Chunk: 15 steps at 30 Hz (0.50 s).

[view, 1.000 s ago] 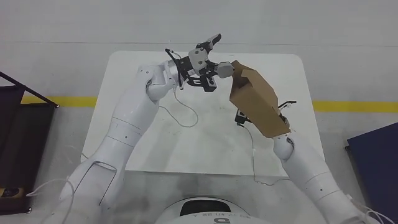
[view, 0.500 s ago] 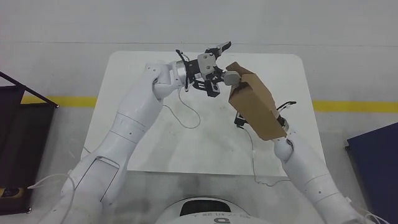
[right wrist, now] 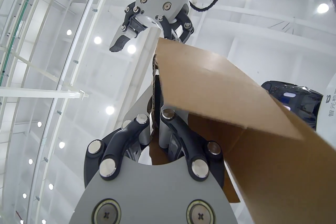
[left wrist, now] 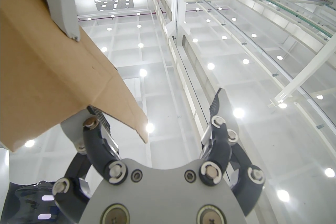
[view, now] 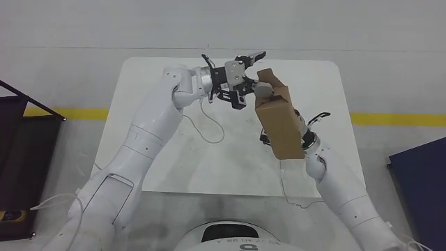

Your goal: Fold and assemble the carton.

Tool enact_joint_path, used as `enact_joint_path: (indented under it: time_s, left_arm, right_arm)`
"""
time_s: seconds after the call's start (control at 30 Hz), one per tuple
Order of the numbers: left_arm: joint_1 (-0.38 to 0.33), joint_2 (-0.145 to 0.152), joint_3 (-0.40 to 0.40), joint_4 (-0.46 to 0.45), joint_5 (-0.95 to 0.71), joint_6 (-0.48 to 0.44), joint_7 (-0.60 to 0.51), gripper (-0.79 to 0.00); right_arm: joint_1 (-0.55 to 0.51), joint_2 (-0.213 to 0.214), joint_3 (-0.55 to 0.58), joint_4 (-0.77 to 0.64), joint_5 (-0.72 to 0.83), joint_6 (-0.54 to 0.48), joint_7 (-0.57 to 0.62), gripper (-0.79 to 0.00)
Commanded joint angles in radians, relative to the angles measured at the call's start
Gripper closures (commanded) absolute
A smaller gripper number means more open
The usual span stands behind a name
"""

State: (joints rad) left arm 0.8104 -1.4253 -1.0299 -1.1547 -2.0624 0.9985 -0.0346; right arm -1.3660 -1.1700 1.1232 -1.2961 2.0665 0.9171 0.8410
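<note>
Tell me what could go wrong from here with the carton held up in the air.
1. The right gripper pinches only a thin edge of the carton, which hangs above the table. A sideways push may twist the carton or pull it loose.
2. The left gripper is open, with one finger against a flap and the other free. It may slide off, or crease the flap away from its fold line.

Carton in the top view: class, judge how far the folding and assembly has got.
Done: the carton is opened into a box shape and held above the table. In hand: the right gripper is shut on one wall edge, while the open left gripper meets an end flap. Left: that flap stands loose, so the end looks unclosed; the far end cannot be judged.
</note>
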Motion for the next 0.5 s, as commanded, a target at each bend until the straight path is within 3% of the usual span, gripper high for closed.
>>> enact_joint_path:
  time_s: [0.0, 0.47]
  left_arm:
    - [0.002, 0.003, -0.01, -0.004, -0.004, -0.001, 0.01, -0.646]
    - [0.013, 0.018, -0.066, -0.047, -0.072, -0.005, 0.044, -0.582]
  right_arm:
    - [0.0, -0.002, 0.001, 0.0, -0.015, -0.008, 0.001, 0.0]
    - [0.009, -0.017, 0.006, 0.003, -0.065, -0.021, 0.001, 0.0]
